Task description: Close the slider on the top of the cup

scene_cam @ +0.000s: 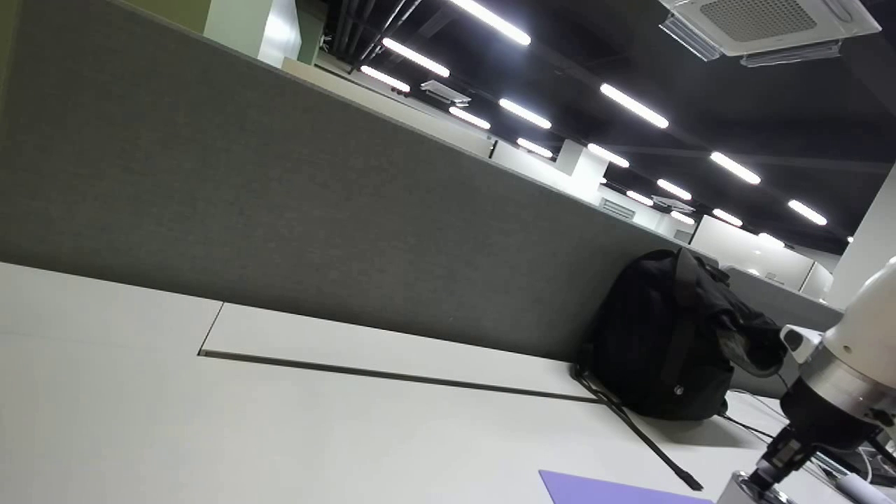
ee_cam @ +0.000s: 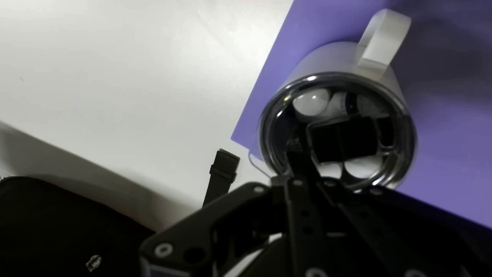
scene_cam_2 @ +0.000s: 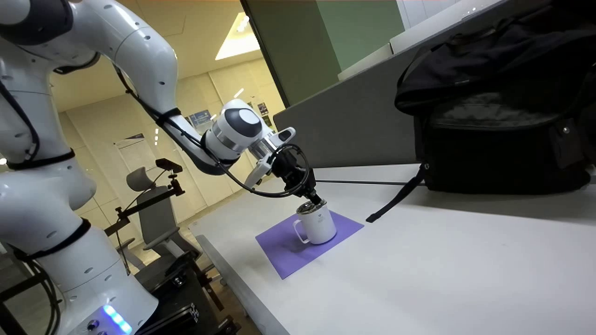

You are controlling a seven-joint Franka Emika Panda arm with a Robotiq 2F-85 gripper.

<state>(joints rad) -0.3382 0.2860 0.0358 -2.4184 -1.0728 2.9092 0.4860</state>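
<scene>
A white cup [scene_cam_2: 320,228] with a handle stands upright on a purple sheet [scene_cam_2: 279,246] in an exterior view. Its clear, shiny lid [ee_cam: 403,154] fills the right middle of the wrist view. Dark and white patches, perhaps reflections, show in the lid. I cannot clearly pick out the slider among them. My gripper [ee_cam: 301,163] looks shut, its fingers close together, over the lid's edge on the side away from the handle. In both exterior views the gripper's tips [scene_cam_2: 317,200] [scene_cam: 764,477] are at the cup's top. I cannot tell if they touch the slider.
A black backpack [scene_cam_2: 503,139] stands on the white table [scene_cam_2: 419,260] against the grey partition [scene_cam: 315,210]. Its strap [scene_cam_2: 393,202] reaches toward the purple sheet. Cables [scene_cam: 749,423] lie beside the backpack.
</scene>
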